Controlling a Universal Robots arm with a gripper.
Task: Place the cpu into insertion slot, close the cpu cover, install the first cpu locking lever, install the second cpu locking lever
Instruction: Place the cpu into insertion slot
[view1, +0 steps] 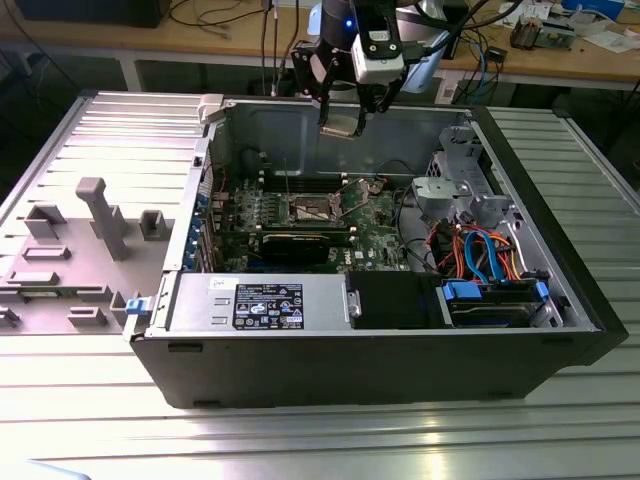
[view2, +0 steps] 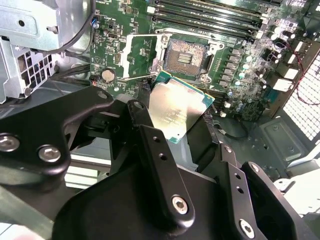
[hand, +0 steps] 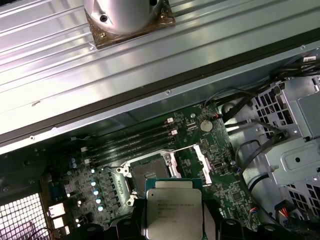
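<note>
Hand holds cpu over insertion slot, cover open.

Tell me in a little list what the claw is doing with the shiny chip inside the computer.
claw: shut on the cpu, above the open computer case
cpu: held in the air over the green board, not in the slot
insertion slot: empty, dark centre showing
cpu cover: open, beside the slot
</note>
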